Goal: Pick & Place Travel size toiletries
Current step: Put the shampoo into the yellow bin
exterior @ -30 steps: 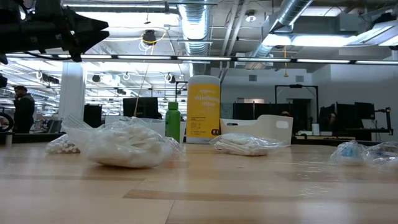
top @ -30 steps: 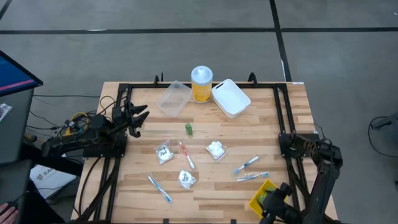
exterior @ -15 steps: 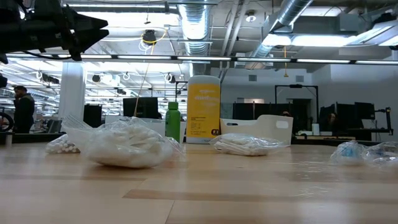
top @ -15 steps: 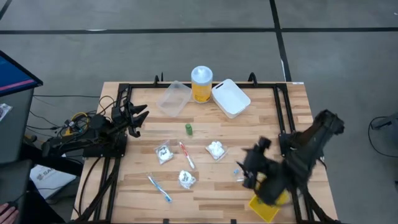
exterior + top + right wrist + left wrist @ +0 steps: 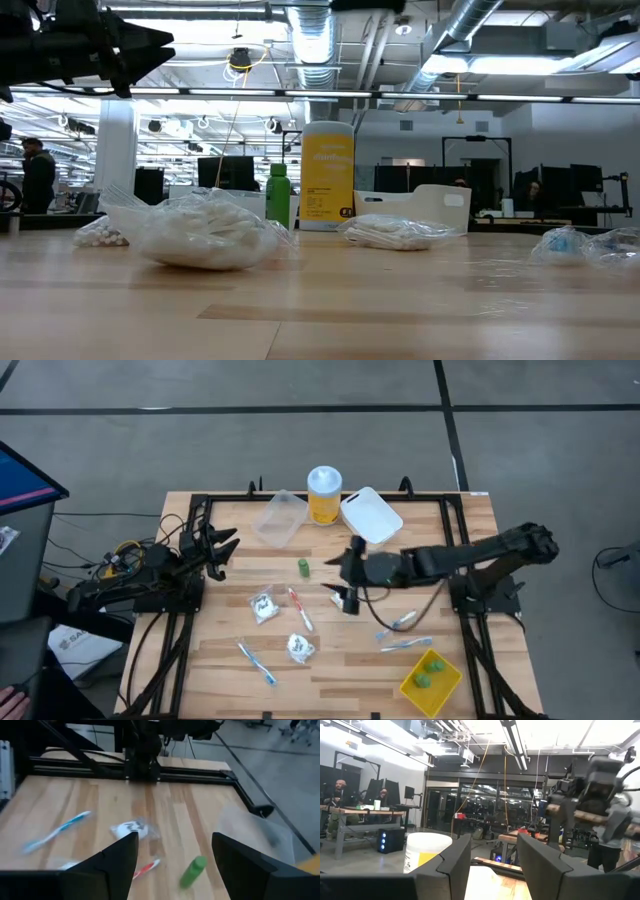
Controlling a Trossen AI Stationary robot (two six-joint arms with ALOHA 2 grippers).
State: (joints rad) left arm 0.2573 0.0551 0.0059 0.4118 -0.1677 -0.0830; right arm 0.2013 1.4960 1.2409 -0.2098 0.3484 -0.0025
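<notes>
Your left tool point(image 5: 222, 546) rests at the desk's point(image 5: 200, 660) left edge, fingers spread and holding nothing; its wrist view sees mostly the room, with the yellow jar point(image 5: 426, 851) cut off behind the fingers. Moving right, a blue-white stick point(image 5: 257, 662) lies near the front edge, with two clear packets point(image 5: 264, 605) point(image 5: 300, 648) and the red-white stick point(image 5: 300, 608) beside them. One green bottle point(image 5: 302, 567) stands alone at mid-desk. Your right tool point(image 5: 345, 575) is stretched over the middle, fingers apart and empty. It covers the spot just right of the red-white stick, so you cannot tell what lies beneath. Further right, two more blue-white sticks point(image 5: 398, 623) point(image 5: 405, 644) lie partly crossed by the arm's cable. Two green bottles point(image 5: 429, 668) sit in the yellow tray point(image 5: 413, 692) at the front right corner.
</notes>
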